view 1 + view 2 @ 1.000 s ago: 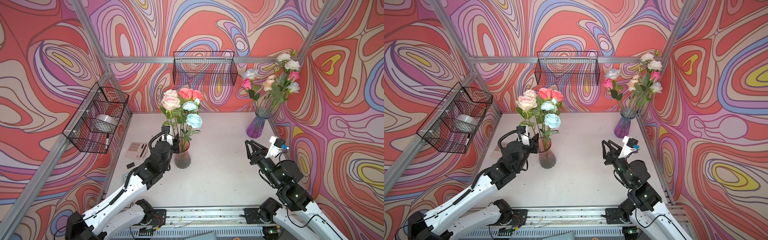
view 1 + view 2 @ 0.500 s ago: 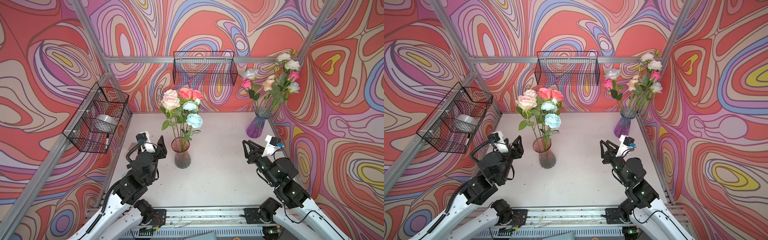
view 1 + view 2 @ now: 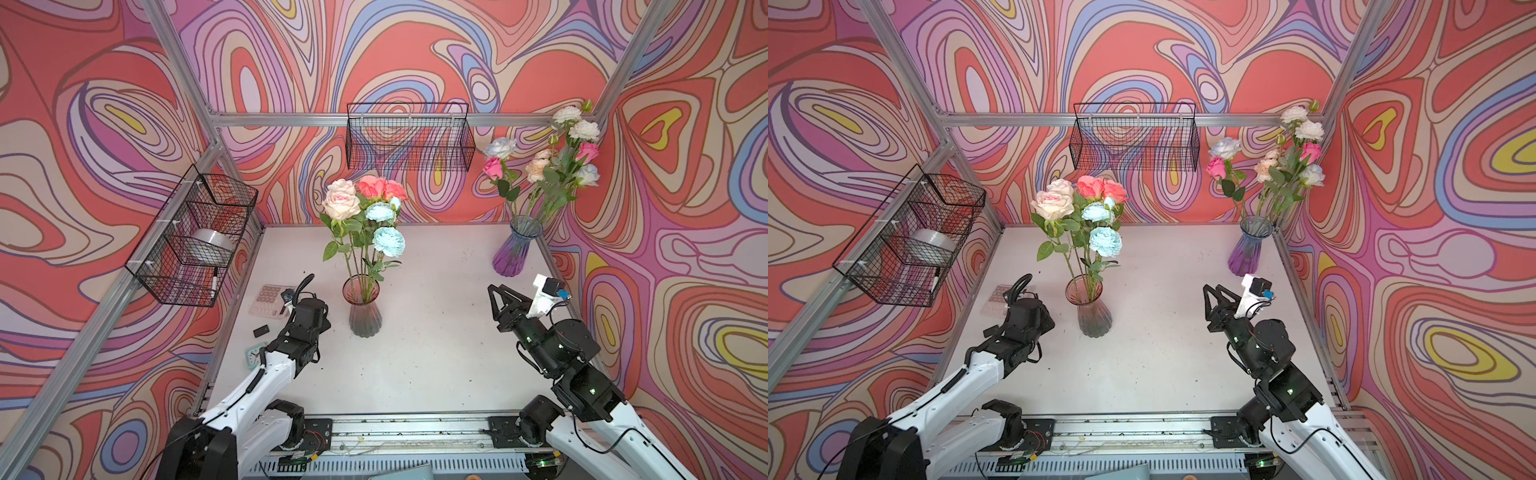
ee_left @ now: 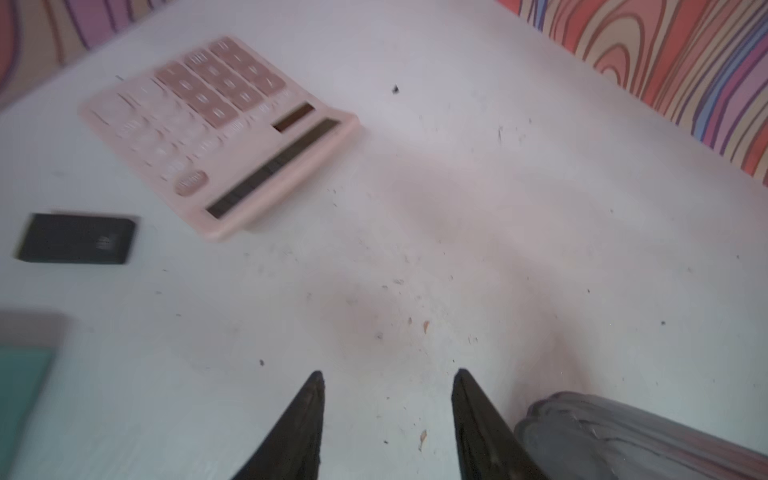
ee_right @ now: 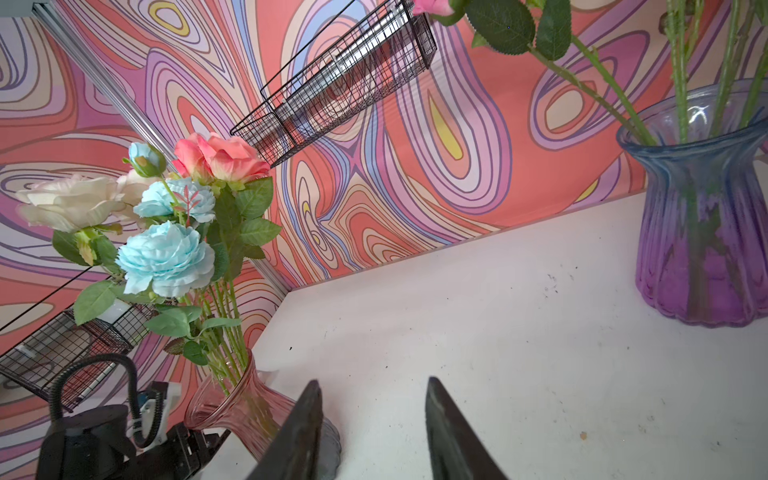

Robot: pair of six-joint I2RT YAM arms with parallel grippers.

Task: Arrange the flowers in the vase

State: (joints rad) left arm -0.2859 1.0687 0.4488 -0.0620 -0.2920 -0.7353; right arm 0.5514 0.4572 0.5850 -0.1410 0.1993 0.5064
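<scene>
A pink-grey glass vase (image 3: 361,309) (image 3: 1094,311) stands mid-table. It holds flowers (image 3: 365,208) (image 3: 1077,203): cream, coral and pale blue blooms on leafy stems. A purple vase (image 3: 513,255) (image 3: 1246,253) in the back right corner holds more flowers (image 3: 548,166) in white, pink and peach. My left gripper (image 4: 386,374) points down at bare table just left of the pink vase's base (image 4: 623,440), open and empty. My right gripper (image 3: 496,291) (image 5: 372,380) hovers at the right, open and empty, between the two vases.
A pink calculator (image 3: 268,299) (image 4: 220,133), a small black block (image 3: 260,331) and a teal clock (image 3: 253,353) lie by the left wall. Wire baskets hang on the back wall (image 3: 409,137) and on the left wall (image 3: 195,237), the latter holding a tape roll.
My left gripper has left the stems at the pink vase's neck, swung back to the left, then dropped low beside the vase's base. The right arm barely moved.
</scene>
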